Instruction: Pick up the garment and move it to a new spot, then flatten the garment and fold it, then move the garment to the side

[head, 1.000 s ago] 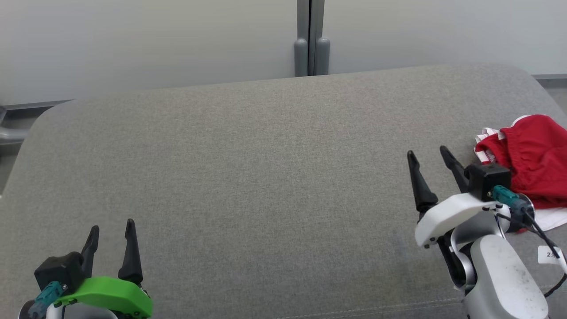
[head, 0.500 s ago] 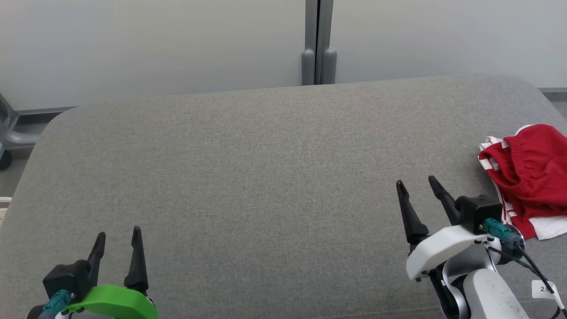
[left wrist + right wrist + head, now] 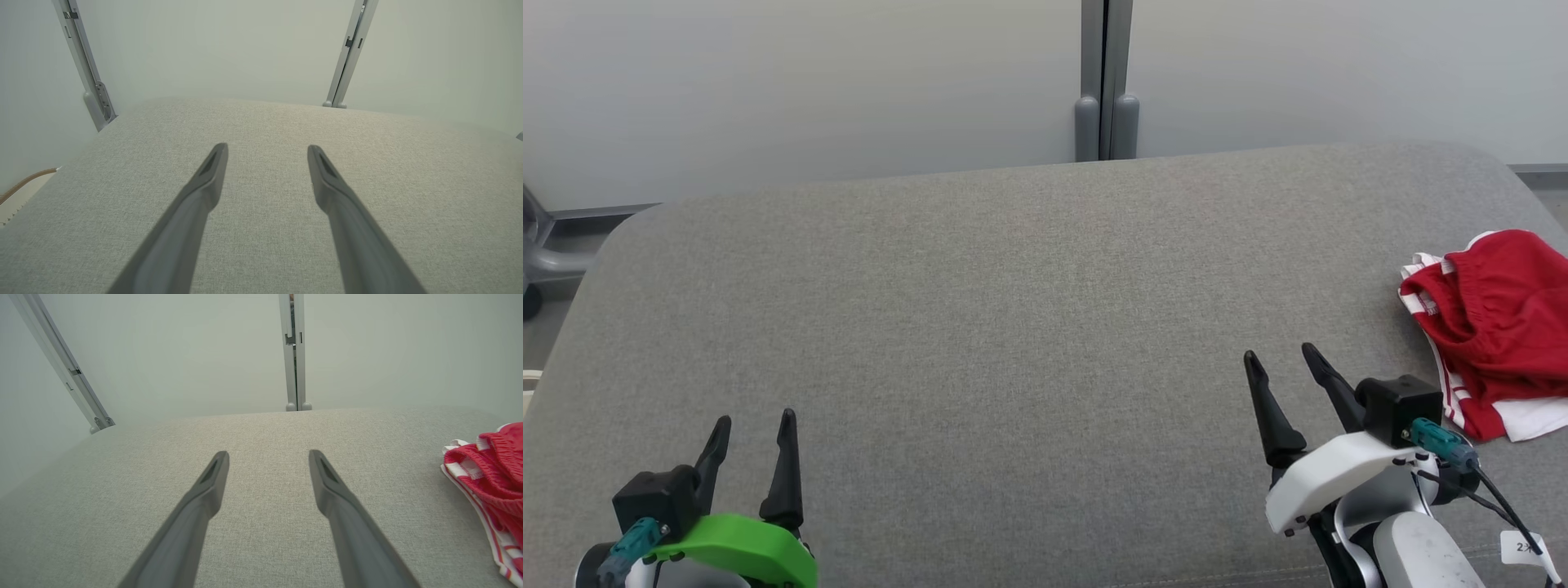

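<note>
Right pincer (image 3: 1277, 353), spread, has backed toward 7 o'clock off garment (image 3: 1494, 327) at 3 o'clock on worktop (image 3: 1013, 286). Left pincer (image 3: 755, 416) spread. Set-aside likely done.

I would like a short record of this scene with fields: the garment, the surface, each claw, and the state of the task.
garment: red with white striped edges, lying bunched near the right edge of the surface, partly cut off by the head view
surface: grey, cushioned, with rounded corners
left claw: open, holding nothing, at the near left
right claw: open, holding nothing, left of the garment and apart from it
task state: garment lies at the side, in no grip, not spread flat
</note>
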Robot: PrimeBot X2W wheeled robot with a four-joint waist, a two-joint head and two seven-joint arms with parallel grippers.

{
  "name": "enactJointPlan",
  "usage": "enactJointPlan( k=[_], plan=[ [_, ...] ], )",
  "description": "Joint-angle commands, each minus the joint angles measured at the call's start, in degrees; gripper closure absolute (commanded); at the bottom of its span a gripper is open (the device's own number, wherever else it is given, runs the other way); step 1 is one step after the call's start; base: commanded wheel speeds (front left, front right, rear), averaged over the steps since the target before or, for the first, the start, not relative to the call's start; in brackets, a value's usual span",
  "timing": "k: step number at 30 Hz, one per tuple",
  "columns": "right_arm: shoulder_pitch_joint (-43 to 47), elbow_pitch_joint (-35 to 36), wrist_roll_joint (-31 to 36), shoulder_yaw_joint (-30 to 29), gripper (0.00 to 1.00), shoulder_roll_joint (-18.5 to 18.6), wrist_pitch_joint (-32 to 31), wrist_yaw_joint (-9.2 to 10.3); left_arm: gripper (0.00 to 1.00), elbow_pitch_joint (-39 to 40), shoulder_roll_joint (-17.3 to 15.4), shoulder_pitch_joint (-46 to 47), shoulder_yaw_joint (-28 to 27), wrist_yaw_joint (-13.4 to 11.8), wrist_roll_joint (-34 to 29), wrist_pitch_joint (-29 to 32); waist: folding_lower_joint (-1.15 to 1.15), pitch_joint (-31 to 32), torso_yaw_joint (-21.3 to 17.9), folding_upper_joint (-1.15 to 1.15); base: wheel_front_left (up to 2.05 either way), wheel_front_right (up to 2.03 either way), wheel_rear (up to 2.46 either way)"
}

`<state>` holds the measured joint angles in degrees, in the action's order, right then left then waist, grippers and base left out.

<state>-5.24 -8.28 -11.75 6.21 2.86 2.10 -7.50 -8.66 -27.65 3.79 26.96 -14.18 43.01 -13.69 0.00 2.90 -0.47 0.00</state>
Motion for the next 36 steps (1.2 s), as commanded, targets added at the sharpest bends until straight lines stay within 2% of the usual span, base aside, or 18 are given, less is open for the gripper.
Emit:
enactJointPlan(
  k=[1, 8, 21, 22, 26, 36],
  plan=[
    [0.22, 0.35, -0.43, 0.03, 0.0, 0.09, 0.01, 0.03, 0.0, -0.13, -0.09, 0.88, -0.09, 0.09, 0.02, -0.26, 0.0, 0.0, -0.04, 0.0, 0.0, 0.0, 0.0],
    [0.07, 0.31, -0.68, 0.05, 0.0, 0.09, 0.12, 0.03, 0.0, -0.72, 0.0, 1.25, 0.06, 0.49, -0.1, -0.38, 0.0, -0.15, -0.18, 0.0, 0.0, 0.0, 0.0],
    [-0.4, 0.9, -0.76, -0.6, 0.0, 0.08, 0.62, 0.03, 0.0, -0.15, -0.51, 0.66, 0.06, -0.34, -0.1, -0.38, 0.0, -0.49, -0.15, 0.0, 0.0, 0.0, 0.0],
    [0.0, 0.5, -0.42, -0.38, 1.0, 0.01, 0.34, 0.0, 1.0, -0.47, -0.02, 0.33, 0.21, -0.09, 0.0, -0.23, 0.0, -0.49, -0.16, 0.0, 0.0, 0.0, 0.0],
    [1.55, -1.37, -0.91, -0.22, 1.0, -0.14, 0.12, 0.0, 1.0, -1.96, 1.74, -1.25, 1.06, 0.02, 0.36, 0.1, 0.0, -0.51, -0.16, 0.0, 0.0, 0.0, 0.0],
    [1.36, -1.76, -12.13, -2.25, 1.0, 0.23, -1.51, 0.0, 1.0, -1.86, 4.77, -1.15, -2.82, 2.89, 7.21, 1.96, 0.0, -0.72, -0.11, 0.0, 0.0, 0.0, 0.0]
  ],
)
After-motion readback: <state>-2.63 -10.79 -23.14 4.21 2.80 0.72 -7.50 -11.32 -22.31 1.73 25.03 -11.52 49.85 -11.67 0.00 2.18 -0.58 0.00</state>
